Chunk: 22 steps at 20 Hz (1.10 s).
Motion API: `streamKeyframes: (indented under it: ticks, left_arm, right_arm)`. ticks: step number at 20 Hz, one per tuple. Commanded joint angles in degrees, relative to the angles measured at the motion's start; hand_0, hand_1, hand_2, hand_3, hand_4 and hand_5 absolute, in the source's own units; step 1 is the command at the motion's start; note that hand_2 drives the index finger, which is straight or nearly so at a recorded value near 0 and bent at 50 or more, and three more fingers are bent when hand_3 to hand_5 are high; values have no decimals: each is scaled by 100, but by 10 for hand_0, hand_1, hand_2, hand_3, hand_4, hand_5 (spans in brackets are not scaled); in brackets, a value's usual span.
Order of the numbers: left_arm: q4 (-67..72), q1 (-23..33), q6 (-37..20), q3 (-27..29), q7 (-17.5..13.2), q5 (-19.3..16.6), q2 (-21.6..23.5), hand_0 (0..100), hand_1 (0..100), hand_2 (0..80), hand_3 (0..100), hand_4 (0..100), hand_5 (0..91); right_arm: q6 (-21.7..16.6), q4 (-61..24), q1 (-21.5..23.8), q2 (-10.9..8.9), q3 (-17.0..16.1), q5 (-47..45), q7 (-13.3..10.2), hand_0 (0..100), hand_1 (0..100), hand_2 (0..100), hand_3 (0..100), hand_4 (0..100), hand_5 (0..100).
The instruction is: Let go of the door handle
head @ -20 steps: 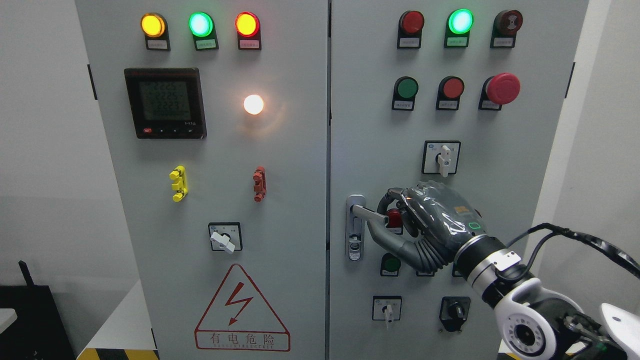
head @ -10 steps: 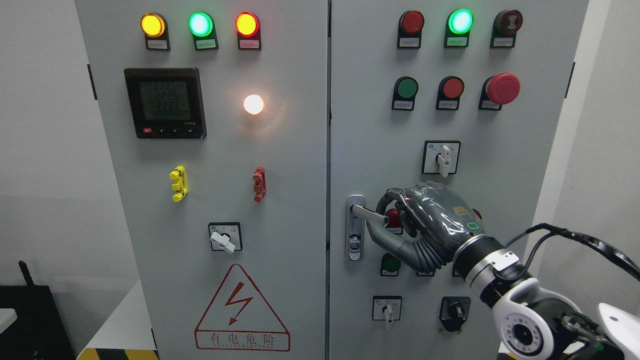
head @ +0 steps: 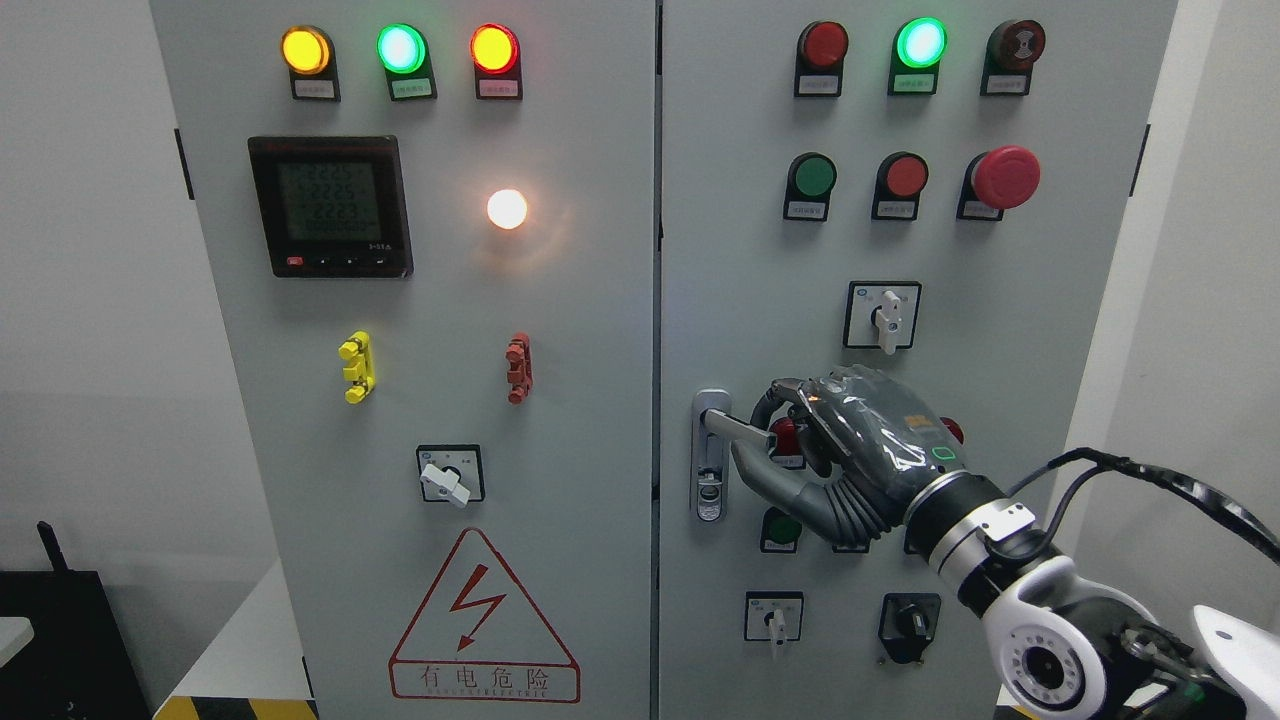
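Silver door handle [head: 738, 428] swung out horizontally, right hand [head: 850, 445] curled around its end

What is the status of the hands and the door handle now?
Right hand shut on silver lever door handle. Left hand not in view. Not yet released. Nothing in the way.

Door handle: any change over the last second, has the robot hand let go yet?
Not yet. The right robot hand is still curled around the door handle; it has only drifted slightly left and down, forearm with it. The handle still sticks out to the right, the cabinet doors remain shut, and the indicator lamps are unchanged.
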Motion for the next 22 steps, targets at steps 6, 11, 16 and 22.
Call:
streamKeyframes:
  ticks: [6, 11, 16, 22]
  left_arm:
    - [53, -18, 1, 9, -2, 0, 0, 120, 389, 0, 0, 0, 0]
    - [53, -18, 1, 9, -2, 0, 0, 120, 389, 0, 0, 0, 0]
    - [53, -18, 1, 9, -2, 0, 0, 120, 389, 0, 0, 0, 0]
    - [53, -18, 1, 9, -2, 0, 0, 120, 389, 0, 0, 0, 0]
  right_arm:
    - [-20, 14, 14, 10, -7, -27, -3, 532, 222, 472, 1000, 1000, 1000]
    - [-20, 5, 31, 10, -7, -27, -3, 531, 225, 476, 1000, 1000, 1000]
    - [-20, 14, 40, 10, -7, -27, -3, 531, 227, 480, 1000, 1000, 1000]
    - [-20, 5, 67, 10, -16, -18, -3, 529, 232, 487, 1000, 1000, 1000]
